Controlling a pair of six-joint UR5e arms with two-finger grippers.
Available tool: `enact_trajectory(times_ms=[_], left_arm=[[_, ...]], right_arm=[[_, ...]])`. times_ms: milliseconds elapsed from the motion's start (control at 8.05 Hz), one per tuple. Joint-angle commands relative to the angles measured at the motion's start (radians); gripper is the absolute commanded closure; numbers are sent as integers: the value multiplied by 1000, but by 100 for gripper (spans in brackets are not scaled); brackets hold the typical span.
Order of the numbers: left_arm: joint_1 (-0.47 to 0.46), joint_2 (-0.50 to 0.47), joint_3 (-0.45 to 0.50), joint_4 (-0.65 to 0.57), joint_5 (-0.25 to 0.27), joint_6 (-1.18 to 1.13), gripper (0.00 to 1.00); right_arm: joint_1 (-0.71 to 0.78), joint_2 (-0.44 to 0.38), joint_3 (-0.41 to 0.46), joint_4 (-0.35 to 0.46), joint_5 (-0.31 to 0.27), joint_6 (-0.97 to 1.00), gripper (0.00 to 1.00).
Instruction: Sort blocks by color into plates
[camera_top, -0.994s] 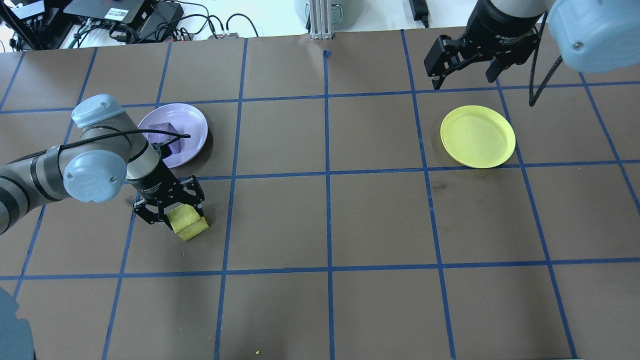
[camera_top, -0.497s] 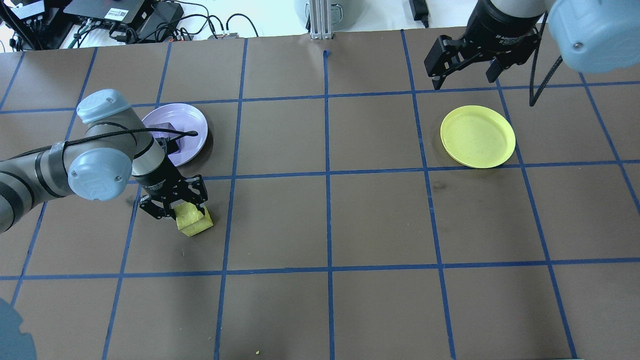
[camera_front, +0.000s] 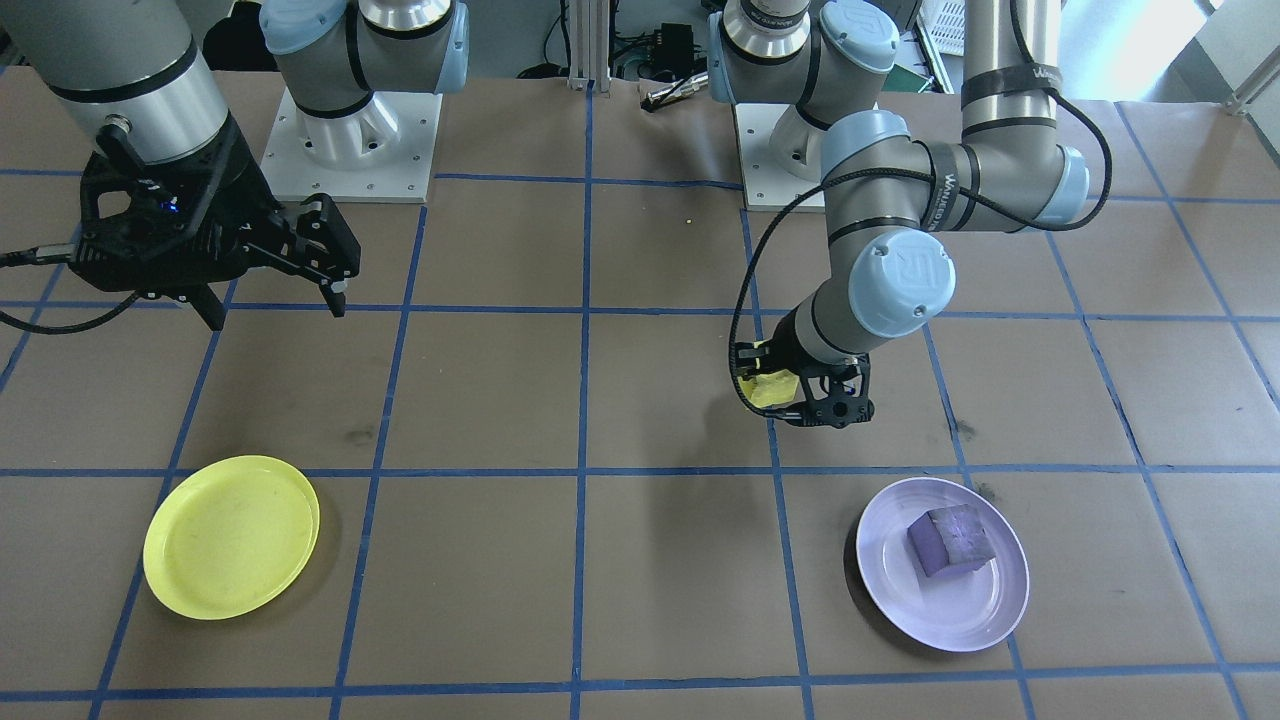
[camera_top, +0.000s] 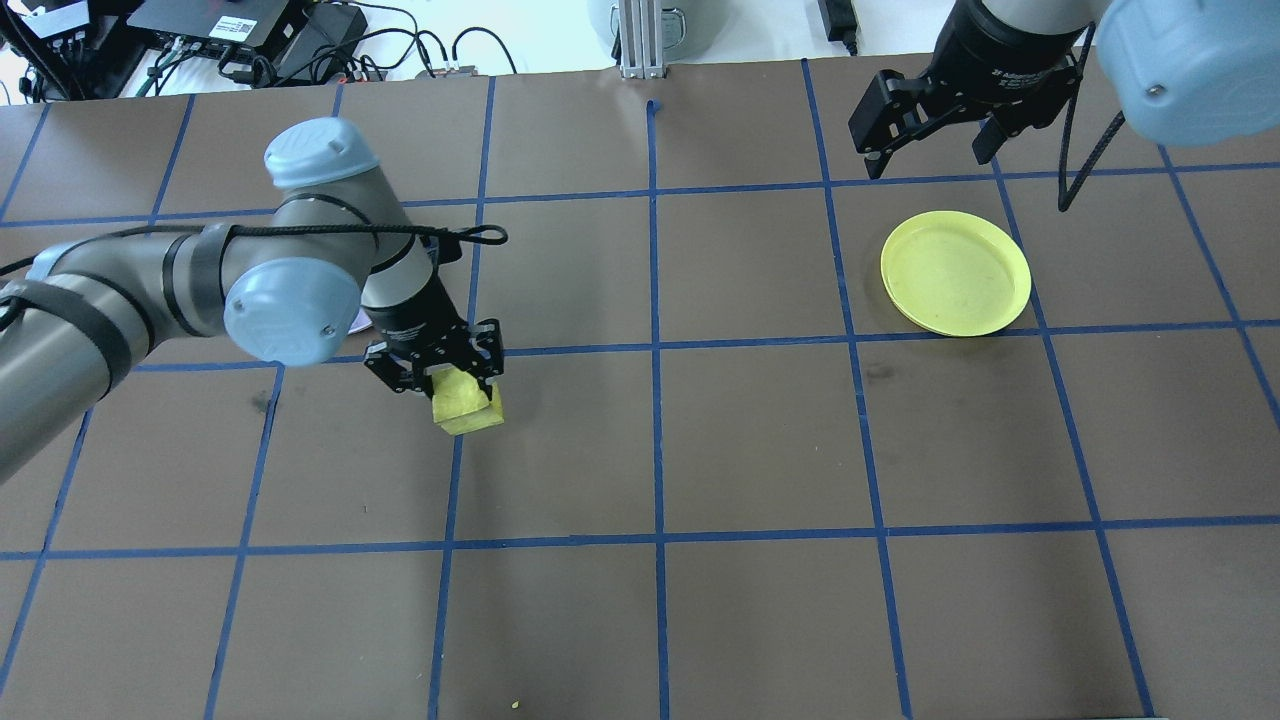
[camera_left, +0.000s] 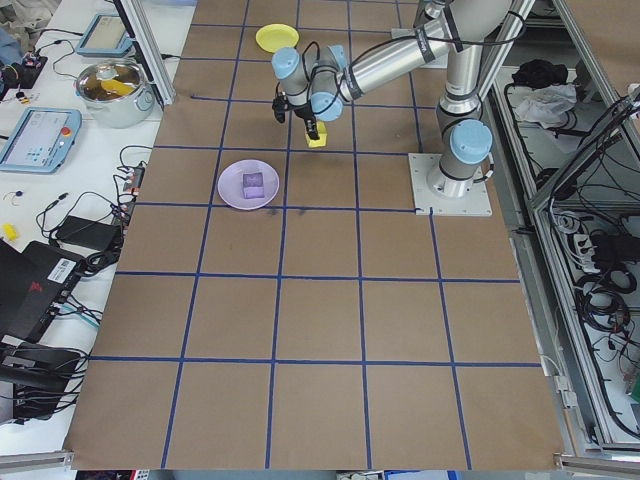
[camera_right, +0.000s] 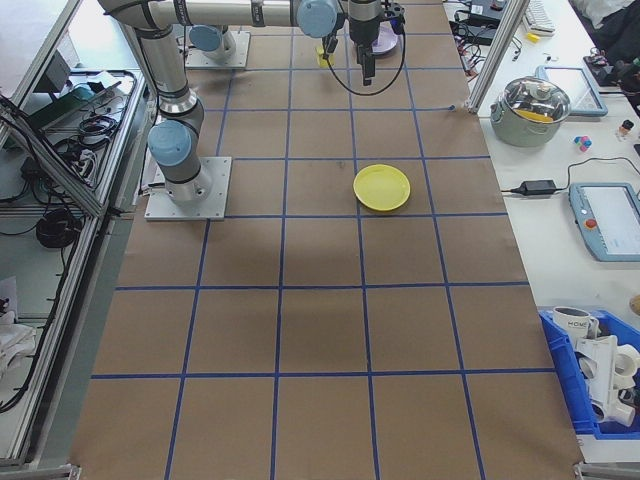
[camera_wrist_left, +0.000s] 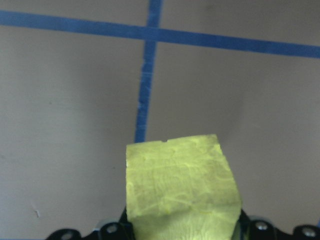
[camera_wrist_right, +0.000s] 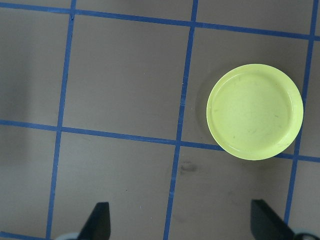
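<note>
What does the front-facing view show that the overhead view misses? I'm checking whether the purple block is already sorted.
Only the front-facing view shows the purple block lying in the lavender plate. Only the overhead view shows the cables and electronics beyond the table's far edge. Both show the left hand shut on the yellow block, the open right hand, and the empty yellow plate.

Work surface: a brown table (camera_top: 760, 430) divided into squares by blue tape lines (camera_top: 655, 300).

Beyond the far edge, upper left of the overhead view: black electronics boxes (camera_top: 215, 22) with tangled black cables (camera_top: 440, 45). An aluminium post (camera_top: 637, 38) stands at top centre.

Exterior right view, right side: a steel pot with a glass lid (camera_right: 538, 108), a teach pendant tablet (camera_right: 605, 218), a black power adapter (camera_right: 540, 187), and a blue bin (camera_right: 600, 385) holding white parts at lower right.
</note>
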Motion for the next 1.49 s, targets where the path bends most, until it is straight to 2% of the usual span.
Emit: enact_trajectory(times_ms=[0, 249, 373, 621, 870, 1118, 1367], left_arm=[[-179, -20, 205, -148, -79, -52, 100], [-293, -64, 233, -92, -88, -46, 100], [-343, -90, 233, -19, -102, -52, 100], [-388, -185, 241, 81, -93, -72, 100], [-414, -213, 253, 102, -93, -132, 100], [-430, -226, 256, 118, -133, -118, 100], [-460, -259, 256, 147, -147, -130, 100]], right_arm=[[0, 0, 0, -11, 0, -9, 0], [-1, 0, 0, -12, -2, -6, 0], [-9, 0, 0, -11, -2, -12, 0], [-23, 0, 0, -12, -3, -60, 0], [-38, 0, 0, -12, -2, -101, 0], [-67, 0, 0, 3, -2, -102, 0], [-69, 0, 0, 3, -2, -101, 0]])
